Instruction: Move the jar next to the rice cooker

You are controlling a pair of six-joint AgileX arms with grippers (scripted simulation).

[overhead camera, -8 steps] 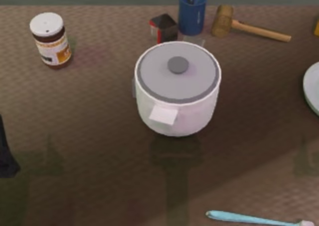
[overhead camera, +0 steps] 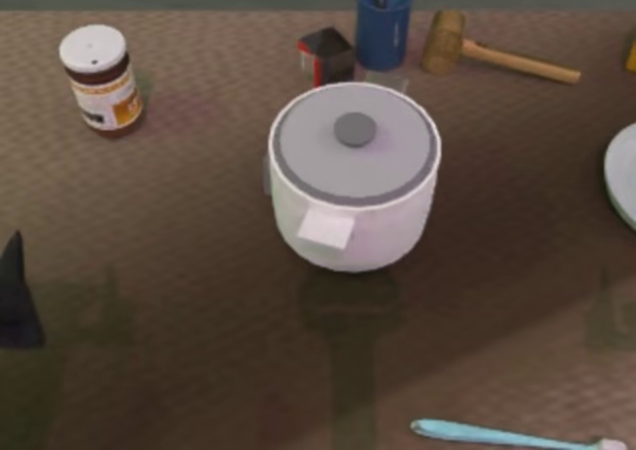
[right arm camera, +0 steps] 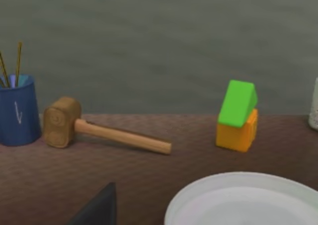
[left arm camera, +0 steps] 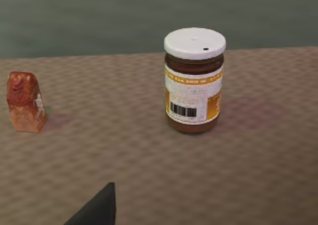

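Jaws' state cannot be told, left gripper (overhead camera: 18, 296) well short of upright jar (overhead camera: 99, 79).

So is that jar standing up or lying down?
Upright: the jar stands on its base, white lid on top, label level.

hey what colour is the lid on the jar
White. The jar shows it best in the left wrist view, with a tiny dark dot on the lid.
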